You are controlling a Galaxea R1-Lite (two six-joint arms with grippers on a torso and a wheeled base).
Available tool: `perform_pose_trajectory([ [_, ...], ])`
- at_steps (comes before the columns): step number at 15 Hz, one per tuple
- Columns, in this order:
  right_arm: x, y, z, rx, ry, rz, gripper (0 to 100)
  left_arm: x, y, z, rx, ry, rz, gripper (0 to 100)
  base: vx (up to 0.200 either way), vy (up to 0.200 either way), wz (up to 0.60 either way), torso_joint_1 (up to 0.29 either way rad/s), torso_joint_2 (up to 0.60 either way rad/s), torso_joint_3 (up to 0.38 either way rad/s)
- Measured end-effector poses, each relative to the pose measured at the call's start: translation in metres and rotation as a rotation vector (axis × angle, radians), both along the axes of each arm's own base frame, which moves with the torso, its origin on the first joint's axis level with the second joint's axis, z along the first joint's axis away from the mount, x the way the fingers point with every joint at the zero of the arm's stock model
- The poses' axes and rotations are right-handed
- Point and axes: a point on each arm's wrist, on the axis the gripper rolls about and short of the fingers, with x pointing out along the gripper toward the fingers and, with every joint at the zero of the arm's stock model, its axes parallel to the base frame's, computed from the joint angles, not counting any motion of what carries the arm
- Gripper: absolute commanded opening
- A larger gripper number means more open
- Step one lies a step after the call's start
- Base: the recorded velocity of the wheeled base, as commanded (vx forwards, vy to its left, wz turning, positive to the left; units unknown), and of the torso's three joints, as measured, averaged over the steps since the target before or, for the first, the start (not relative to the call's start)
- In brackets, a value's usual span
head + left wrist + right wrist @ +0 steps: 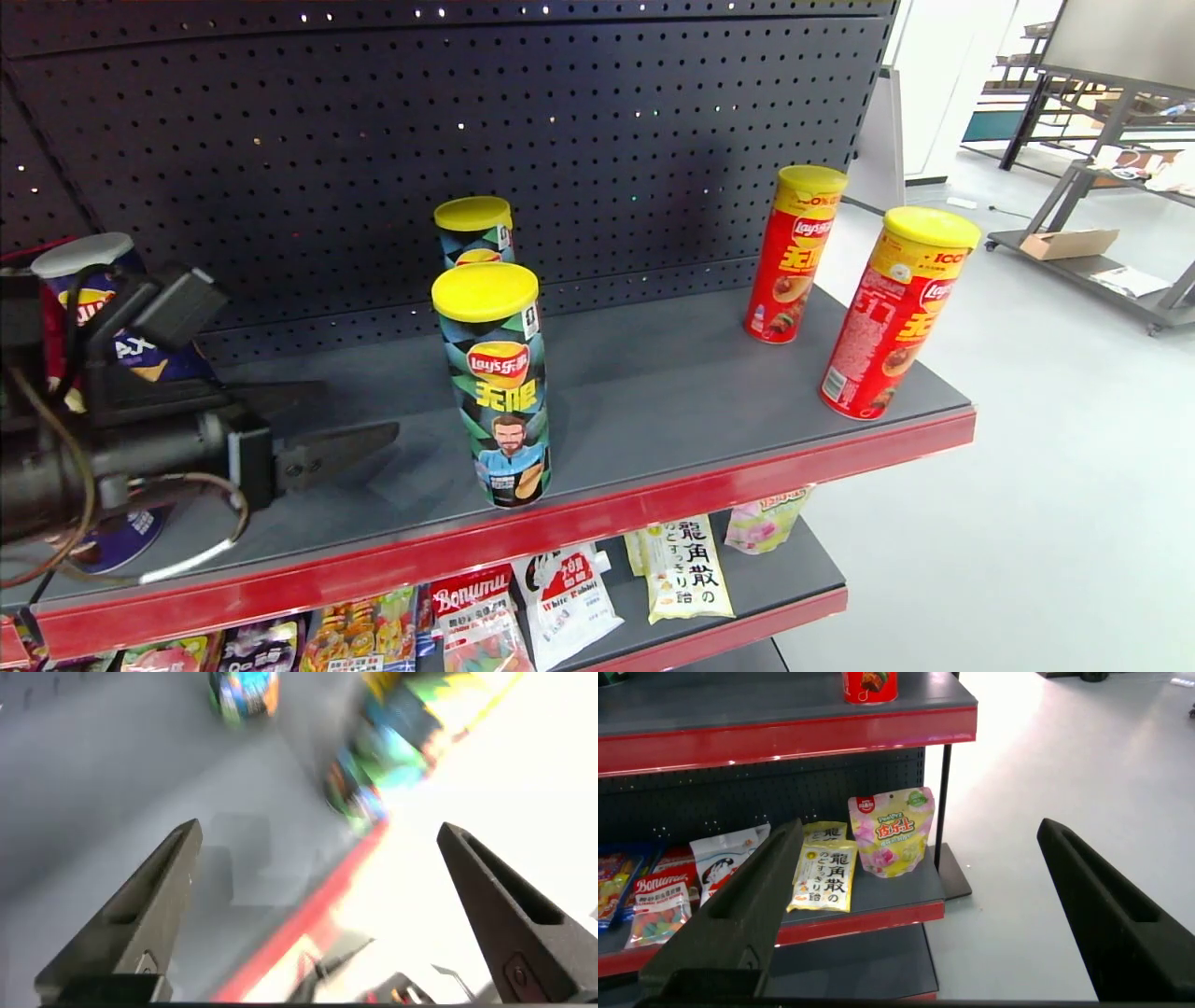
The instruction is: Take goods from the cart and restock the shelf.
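Green can (493, 383) stands upright nr the front lip of the top shelf (672, 401), w/ L gripper (320, 831) spread & empty just beside it. Back your L arm straight out; don't clip the can. R gripper (918, 826) is spread, empty, facing the lower shelf (957, 877).

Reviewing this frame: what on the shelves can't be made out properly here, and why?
Blue can, head view: mostly covered by the left arm.
Rear green can, head view: lower part hidden behind the front green can.
Red can, right wrist view: cut off by the picture's edge.
Snack bags, head view: cut off by the lower edge.
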Motion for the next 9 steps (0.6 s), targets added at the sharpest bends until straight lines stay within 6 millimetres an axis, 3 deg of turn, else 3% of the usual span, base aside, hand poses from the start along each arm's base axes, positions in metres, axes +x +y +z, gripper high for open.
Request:
perform_pose_trajectory([
  [5,0.000,0.000,0.000,0.000,0.000,0.000,100,-0.138,0.024,0.019,-0.009,-0.110,0.065,100,0.000,0.000,0.00,0.000,0.00,0.000],
  [7,0.000,0.000,0.000,0.000,-0.001,0.000,100,-0.182,0.031,0.010,-0.001,-0.185,0.181,100,0.000,0.000,0.00,0.000,0.00,0.000],
  [9,0.000,0.000,0.000,0.000,0.000,0.000,100,-0.212,0.037,-0.007,-0.002,-0.256,0.328,100,0.000,0.000,0.00,0.000,0.00,0.000],
])
